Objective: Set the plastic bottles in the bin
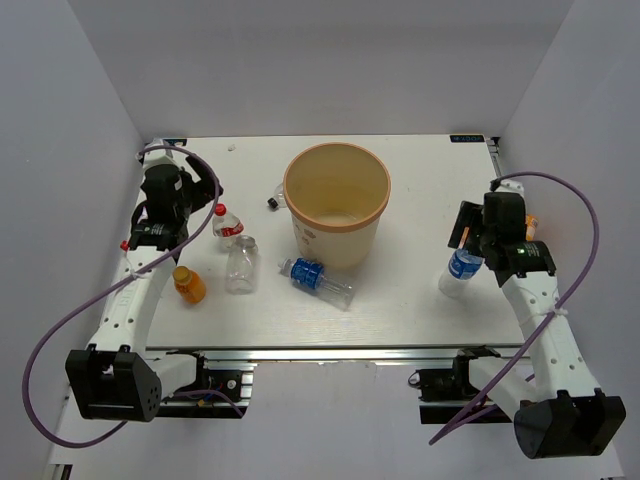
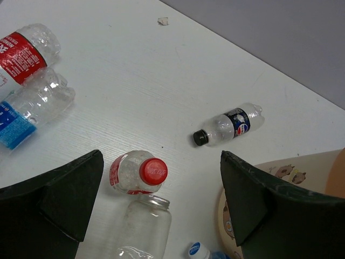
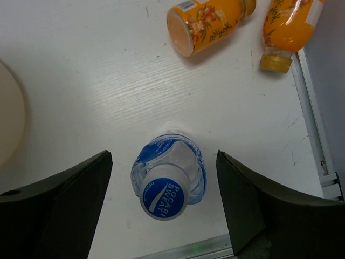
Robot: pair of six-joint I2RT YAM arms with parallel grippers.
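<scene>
One blue-capped bottle (image 3: pixel 168 183) stands untouched between the open jaws of our right hand (image 3: pixel 163 162); next we should close, lift and carry it to the bin (image 1: pixel 340 245).

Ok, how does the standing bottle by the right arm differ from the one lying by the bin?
The standing bottle is upright, cap up; the lying bottle is on its side before the bin. The standing bottle sits between the open fingers of the right end effector; the lying bottle has none near it. Both are clear with blue labels.
</scene>
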